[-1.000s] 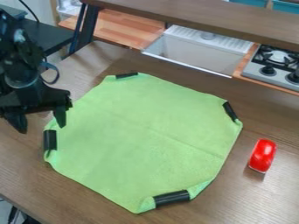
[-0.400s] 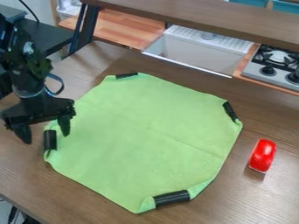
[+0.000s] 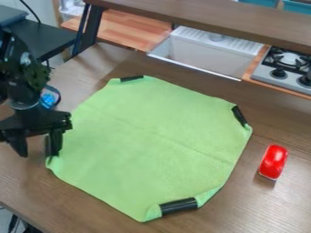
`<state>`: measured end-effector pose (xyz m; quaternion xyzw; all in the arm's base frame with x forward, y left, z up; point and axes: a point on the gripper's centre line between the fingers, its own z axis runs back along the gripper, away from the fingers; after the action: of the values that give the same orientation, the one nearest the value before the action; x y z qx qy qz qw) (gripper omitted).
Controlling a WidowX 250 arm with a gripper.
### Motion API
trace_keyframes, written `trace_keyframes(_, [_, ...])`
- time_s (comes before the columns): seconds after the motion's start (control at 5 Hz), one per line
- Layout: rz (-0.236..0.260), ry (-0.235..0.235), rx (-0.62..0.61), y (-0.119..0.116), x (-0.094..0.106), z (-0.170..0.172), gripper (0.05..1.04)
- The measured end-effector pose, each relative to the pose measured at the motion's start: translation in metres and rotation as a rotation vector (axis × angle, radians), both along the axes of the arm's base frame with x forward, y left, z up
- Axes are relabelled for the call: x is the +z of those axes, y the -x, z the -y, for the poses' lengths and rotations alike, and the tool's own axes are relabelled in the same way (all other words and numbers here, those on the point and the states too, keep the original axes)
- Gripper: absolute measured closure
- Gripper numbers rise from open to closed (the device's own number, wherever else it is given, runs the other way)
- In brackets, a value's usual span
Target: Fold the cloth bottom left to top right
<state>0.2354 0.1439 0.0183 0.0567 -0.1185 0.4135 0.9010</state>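
the hand [image 3: 39,152] is sinking leftward, its fingers [image 3: 56,141] standing spread — one now overlapping the left tab [image 3: 48,146]. the green cloth [image 3: 146,145] is lying unfolded on the desk [image 3: 267,207] — a corner pinch is probably nearing.

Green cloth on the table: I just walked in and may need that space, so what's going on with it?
A robot arm has its open black gripper at the left side of the green cloth, one finger overlapping the black strip there in the view. The cloth lies spread out, its fold across not yet made. It looks like a fold about to start.
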Motion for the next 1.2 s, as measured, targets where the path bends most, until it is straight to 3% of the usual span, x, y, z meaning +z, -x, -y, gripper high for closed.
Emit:
trace_keyframes(0.2, [-0.019, -0.016, -0.009, 0.001, -0.006, -0.003, 0.634])
trace_keyframes(0.4, [-0.02, -0.027, -0.013, 0.002, -0.008, -0.004, 0.871])
trace_keyframes(0.6, [-0.023, -0.03, -0.022, 0.004, -0.009, -0.003, 0.997])
trace_keyframes(0.8, [-0.038, 0.006, -0.026, 0.007, -0.005, 0.004, 1.031])
trace_keyframes(1.2, [0.074, 0.112, 0.01, -0.056, 0.057, 0.05, 1.033])
